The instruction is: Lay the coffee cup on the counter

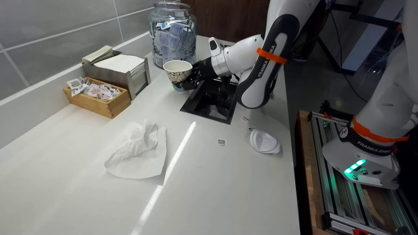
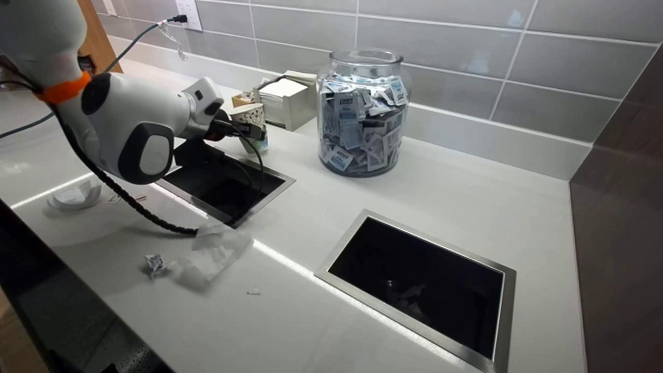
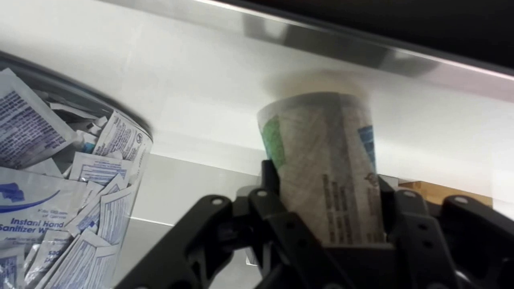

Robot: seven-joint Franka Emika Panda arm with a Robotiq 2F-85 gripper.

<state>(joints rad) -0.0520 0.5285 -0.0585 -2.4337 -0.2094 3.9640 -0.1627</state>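
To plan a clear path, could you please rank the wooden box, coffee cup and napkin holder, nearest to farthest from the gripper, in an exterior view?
1. Coffee cup, held in the gripper.
2. Napkin holder, left of the gripper in that view.
3. Wooden box, farther left.

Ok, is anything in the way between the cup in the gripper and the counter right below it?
Nothing visible. The gripper holds the cup, and the wrist view shows white counter just past its base. The dark opening lies beside the cup, not underneath. Whether the base touches down, I can't tell.
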